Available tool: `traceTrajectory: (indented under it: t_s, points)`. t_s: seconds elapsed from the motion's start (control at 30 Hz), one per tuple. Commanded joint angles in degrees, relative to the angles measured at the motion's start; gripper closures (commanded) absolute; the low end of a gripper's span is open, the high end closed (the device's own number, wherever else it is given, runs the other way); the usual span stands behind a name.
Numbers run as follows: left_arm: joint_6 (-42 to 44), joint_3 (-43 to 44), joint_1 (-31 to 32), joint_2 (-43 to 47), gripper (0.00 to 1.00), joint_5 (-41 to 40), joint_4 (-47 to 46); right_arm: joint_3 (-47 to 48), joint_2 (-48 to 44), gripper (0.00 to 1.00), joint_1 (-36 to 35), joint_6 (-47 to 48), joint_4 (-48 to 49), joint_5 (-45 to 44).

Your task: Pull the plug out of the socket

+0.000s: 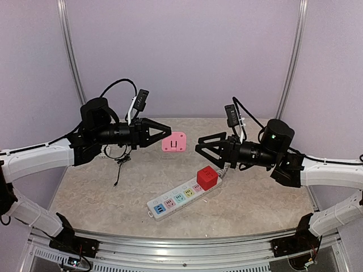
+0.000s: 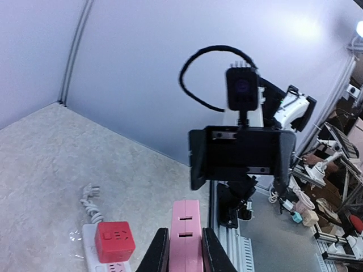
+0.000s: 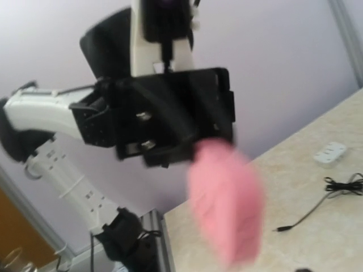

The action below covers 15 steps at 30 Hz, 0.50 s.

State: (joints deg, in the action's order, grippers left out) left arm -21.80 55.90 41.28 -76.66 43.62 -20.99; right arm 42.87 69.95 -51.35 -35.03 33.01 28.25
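The white power strip (image 1: 180,198) with pastel outlet faces lies on the table at the middle front. A red cube plug (image 1: 206,178) sits in its right end. Both show in the left wrist view, the strip (image 2: 88,233) and the cube (image 2: 114,242). My left gripper (image 1: 168,137) is shut on a pink plug block (image 1: 174,142) and holds it in the air above the table, behind the strip. The left wrist view shows the fingers (image 2: 156,253) clamping the pink block (image 2: 186,235). My right gripper (image 1: 198,145) is open and empty, just right of the pink block, facing it. The right wrist view shows the pink block (image 3: 227,198) blurred and close.
A thin black cable (image 1: 118,171) lies on the table at the left, also in the right wrist view (image 3: 317,204), next to a small flat white square piece (image 3: 330,153). The strip's white cord (image 2: 89,205) coils by its end. Lilac walls enclose the table.
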Motion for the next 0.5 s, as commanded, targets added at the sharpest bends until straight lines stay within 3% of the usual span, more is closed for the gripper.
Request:
traceTrajectory:
  t_s: [0.0, 0.2, 0.37, 0.47]
  points:
    - [-5.2, -4.2, -8.3, 4.2, 1.00, -4.8, -0.5, 0.5, -3.7, 0.13, 0.7, 2.1, -5.8, -6.5]
    - [-13.8, -15.4, -24.4, 12.2, 1.00, -16.1, -2.4, -0.4, -4.1, 0.13, 1.3, 2.1, -5.9, -6.2]
    - [-18.0, -23.0, -28.9, 21.7, 1.00, -43.4, 0.9, -0.8, -3.0, 0.13, 1.5, 1.8, -5.0, -5.2]
    - [-22.5, -27.6, -34.4, 25.6, 1.00, -50.4, 0.0, -0.7, -2.5, 0.13, 1.6, 1.5, -4.4, -4.5]
